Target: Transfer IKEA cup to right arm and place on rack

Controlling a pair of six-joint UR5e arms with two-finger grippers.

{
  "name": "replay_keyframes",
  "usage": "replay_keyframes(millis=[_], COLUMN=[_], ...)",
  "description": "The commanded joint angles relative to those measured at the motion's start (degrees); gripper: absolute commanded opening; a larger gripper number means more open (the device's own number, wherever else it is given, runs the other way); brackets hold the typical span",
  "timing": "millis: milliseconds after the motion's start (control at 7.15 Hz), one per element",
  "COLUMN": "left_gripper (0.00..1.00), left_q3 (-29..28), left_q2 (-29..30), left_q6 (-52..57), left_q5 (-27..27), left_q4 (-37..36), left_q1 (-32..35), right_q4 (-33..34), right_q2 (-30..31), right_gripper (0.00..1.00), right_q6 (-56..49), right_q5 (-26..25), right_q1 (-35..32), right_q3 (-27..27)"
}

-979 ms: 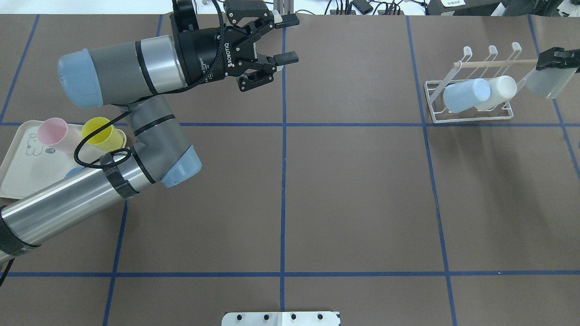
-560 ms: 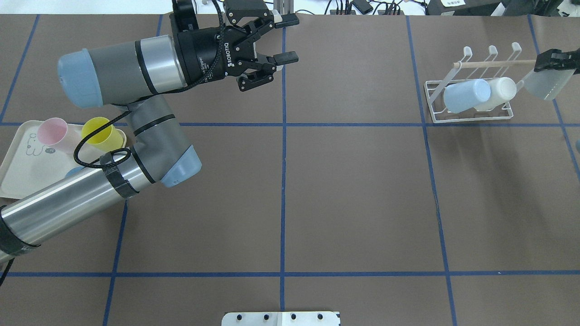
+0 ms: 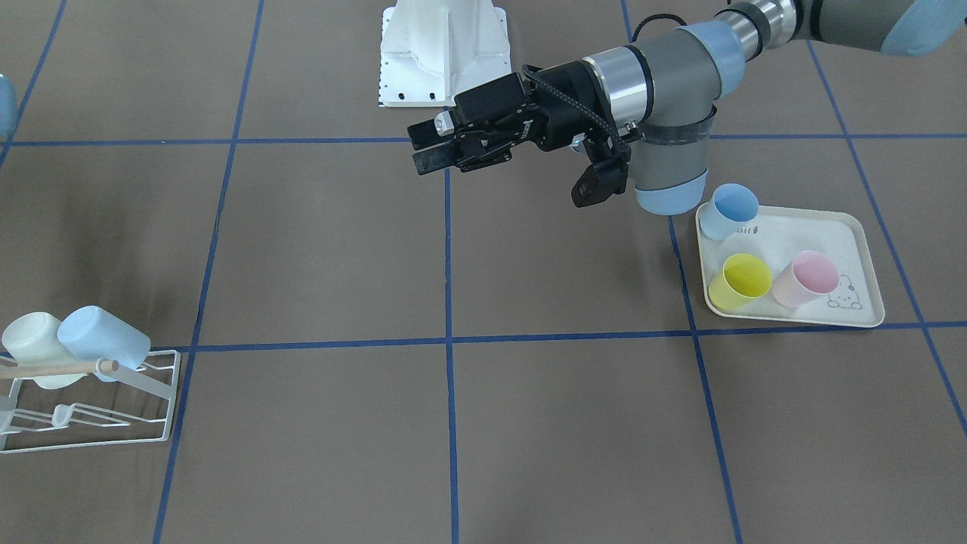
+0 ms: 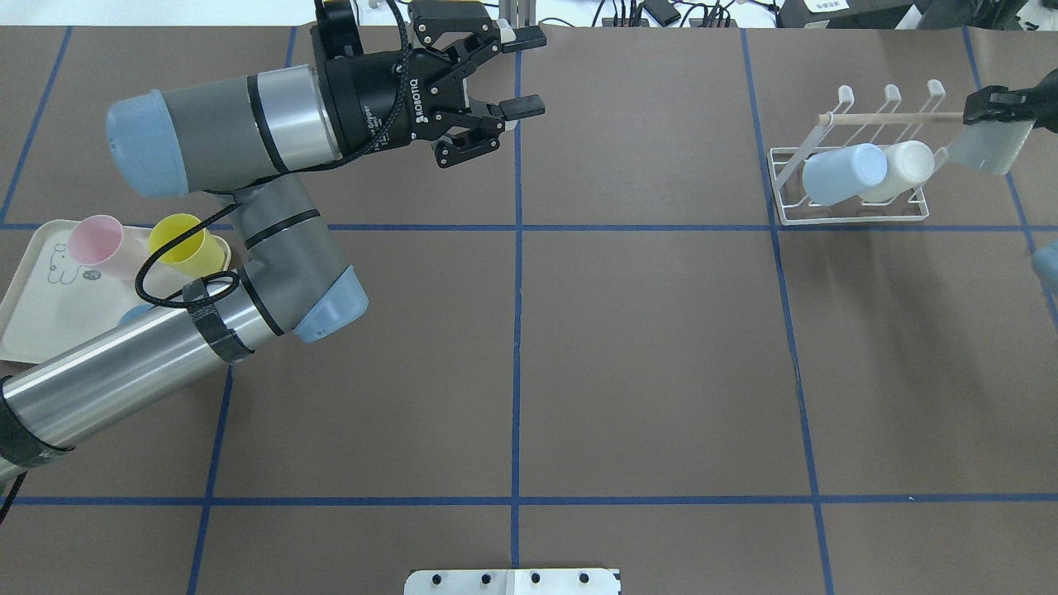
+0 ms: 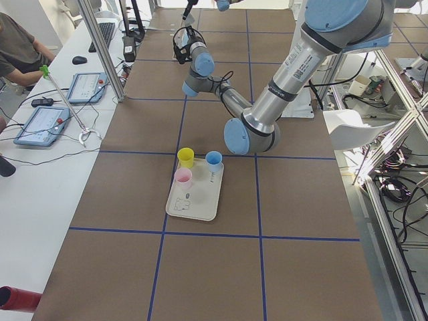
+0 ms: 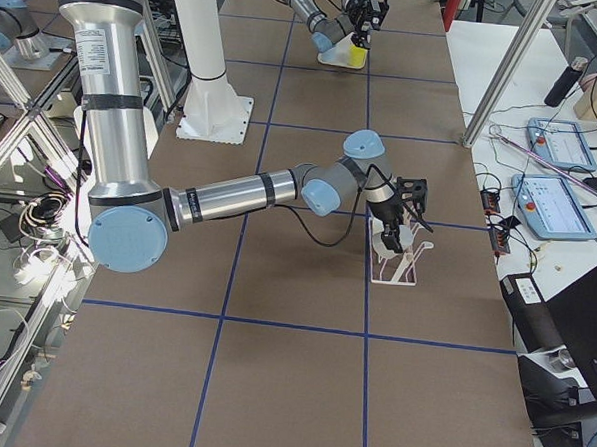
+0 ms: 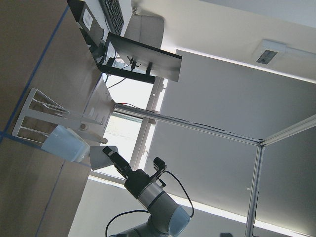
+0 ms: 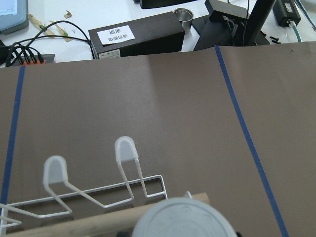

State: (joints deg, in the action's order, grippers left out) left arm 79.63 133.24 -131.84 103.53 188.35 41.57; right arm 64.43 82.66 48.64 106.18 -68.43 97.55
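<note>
Left end effector (image 4: 526, 72) fingers wide apart, holding nothing, over far side of bench (image 4: 645, 347). Right end effector (image 4: 996, 107) grips pale cup (image 4: 985, 150), tilted, just beside rack (image 4: 851, 218). Blue cup (image 4: 841, 173), white cup (image 4: 903, 168) on rack.

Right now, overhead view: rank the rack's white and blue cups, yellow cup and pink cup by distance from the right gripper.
1. White cup, on the rack, by the right gripper.
2. Blue cup, next along the rack.
3. Yellow cup, far-left tray.
4. Pink cup, further left.
</note>
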Motion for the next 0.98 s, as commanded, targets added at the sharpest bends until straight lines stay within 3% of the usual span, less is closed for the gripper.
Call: replay_keyframes(millis=[0,839], left_gripper=[0.69,0.69], left_q3=[0.0,0.1], left_q2=[0.0,0.1], left_q6=[0.0,0.0], left_q5=[0.0,0.0], left_q4=[-0.1,-0.2], left_q1=[0.0,-0.1], right_q4=[0.0,-0.1], right_q2=[-0.5,-0.7], right_gripper=[0.0,0.0], right_q6=[-0.1,0.7], right_q5=[0.0,-0.1], right_q1=[-0.3,-0.9], right_q3=[0.4,0.9])
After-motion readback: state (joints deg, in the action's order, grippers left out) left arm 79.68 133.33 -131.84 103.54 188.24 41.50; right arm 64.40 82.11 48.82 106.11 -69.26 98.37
